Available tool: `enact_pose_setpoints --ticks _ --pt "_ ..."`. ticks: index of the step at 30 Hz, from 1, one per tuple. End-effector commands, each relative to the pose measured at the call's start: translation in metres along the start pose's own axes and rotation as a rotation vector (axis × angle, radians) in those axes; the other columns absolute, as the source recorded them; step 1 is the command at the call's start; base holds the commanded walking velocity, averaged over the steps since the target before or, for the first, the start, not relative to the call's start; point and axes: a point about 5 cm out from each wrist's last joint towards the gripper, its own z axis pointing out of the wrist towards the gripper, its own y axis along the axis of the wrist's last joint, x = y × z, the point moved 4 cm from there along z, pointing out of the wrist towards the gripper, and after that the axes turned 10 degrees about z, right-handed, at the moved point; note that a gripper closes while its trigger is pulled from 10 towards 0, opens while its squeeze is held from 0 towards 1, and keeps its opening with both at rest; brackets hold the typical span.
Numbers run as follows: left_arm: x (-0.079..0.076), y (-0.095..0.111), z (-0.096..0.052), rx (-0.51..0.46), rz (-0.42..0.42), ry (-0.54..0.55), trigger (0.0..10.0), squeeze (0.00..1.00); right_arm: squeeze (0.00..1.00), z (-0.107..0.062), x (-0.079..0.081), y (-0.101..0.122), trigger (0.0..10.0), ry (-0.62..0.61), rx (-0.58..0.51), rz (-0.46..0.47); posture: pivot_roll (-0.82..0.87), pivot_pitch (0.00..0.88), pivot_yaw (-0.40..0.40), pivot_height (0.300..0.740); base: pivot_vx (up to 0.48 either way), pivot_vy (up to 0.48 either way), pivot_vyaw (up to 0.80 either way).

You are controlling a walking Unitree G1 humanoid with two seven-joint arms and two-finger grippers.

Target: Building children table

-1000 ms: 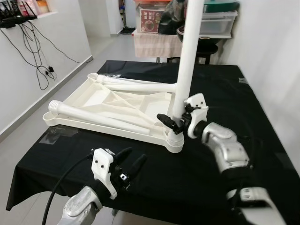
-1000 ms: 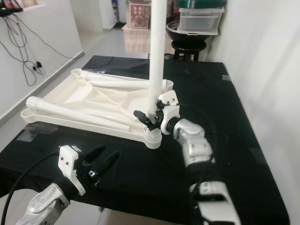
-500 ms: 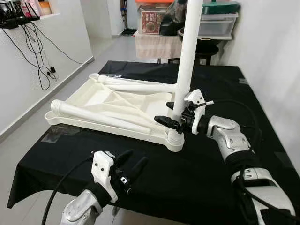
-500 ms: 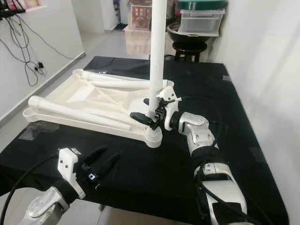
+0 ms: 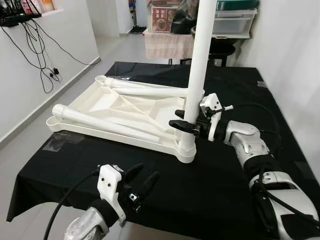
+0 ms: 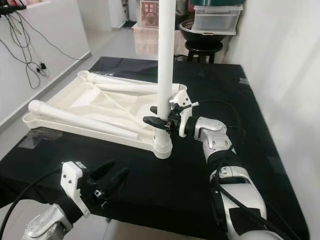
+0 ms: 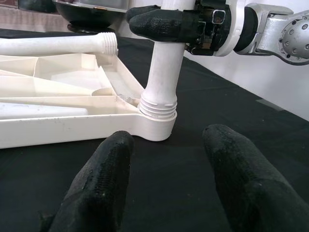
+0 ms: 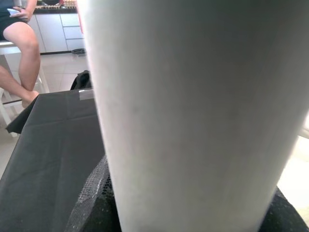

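While the right gripper (image 5: 186,125) squeezes the one tall white plastic leg (image 5: 198,75) standing in the upside-down white tabletop (image 5: 107,107) on the black cloth, three loose legs (image 5: 105,122) wait. The left gripper (image 5: 141,183) hangs open nearby.

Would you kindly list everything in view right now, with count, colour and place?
Upside-down white plastic tabletop: one, white, on the black-covered table.
Upright white plastic table leg: one, white, standing in the tabletop's near right corner socket.
Loose white plastic legs: three, white, lying across the tabletop.
Black tablecloth: one, black, covering the table.
Clear storage boxes: stacked, clear, behind the table.
Black cables: several, black, on the left wall.
Person's legs: seated on a white stool, off the left side of the table.
Right gripper: closed around the upright leg near its base.
Left gripper: open, at the table's near edge.
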Motion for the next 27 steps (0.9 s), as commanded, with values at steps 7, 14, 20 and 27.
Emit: enact_pose_setpoints --ticks 7,14,20,27 --pt "0.001 0.000 -0.002 0.011 -0.002 0.001 10.0 0.00 0.00 0.019 0.022 -0.046 0.0 -0.304 0.012 0.148 0.01 0.081 -0.022 0.740 0.000 0.000 0.00" --pt "0.008 -0.002 0.005 0.007 -0.005 0.001 10.0 0.00 0.00 0.027 0.054 -0.062 0.0 -0.610 -0.059 0.159 -0.01 0.047 -0.003 0.740 0.000 0.000 0.00" --pt "0.013 -0.003 0.006 0.002 0.002 0.034 10.0 0.00 0.00 0.023 0.027 -0.051 3.3 -0.661 -0.057 0.102 0.00 0.034 -0.011 0.740 0.000 0.000 0.00" --pt "0.015 -0.004 0.008 0.002 0.004 0.038 10.0 0.00 1.00 0.029 0.028 -0.036 10.0 -0.501 -0.083 0.087 0.01 0.020 -0.011 0.740 0.000 0.000 0.00"
